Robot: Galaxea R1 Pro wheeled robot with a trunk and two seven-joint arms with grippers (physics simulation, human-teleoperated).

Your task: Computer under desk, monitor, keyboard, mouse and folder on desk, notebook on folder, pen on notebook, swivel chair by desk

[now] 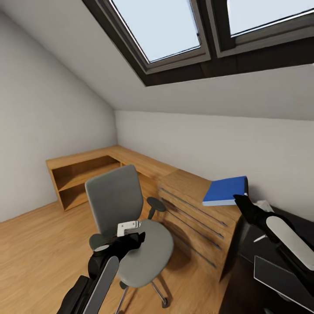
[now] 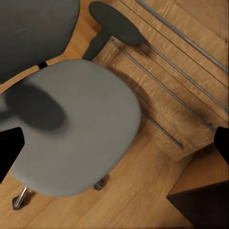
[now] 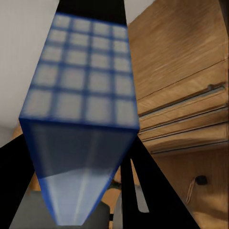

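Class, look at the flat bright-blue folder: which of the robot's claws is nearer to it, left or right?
Right. The right claw grips the flat bright-blue folder at its edge, above the light wood drawer unit. The left claw hovers over the grey swivel chair seat, well away.

Grey swivel chair (image 2: 76, 129) seat — beside the light wood drawer unit (image 2: 186, 71).

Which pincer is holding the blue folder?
The right pincer: it grips the folder above the wood drawer unit; the left pincer is over the swivel chair.
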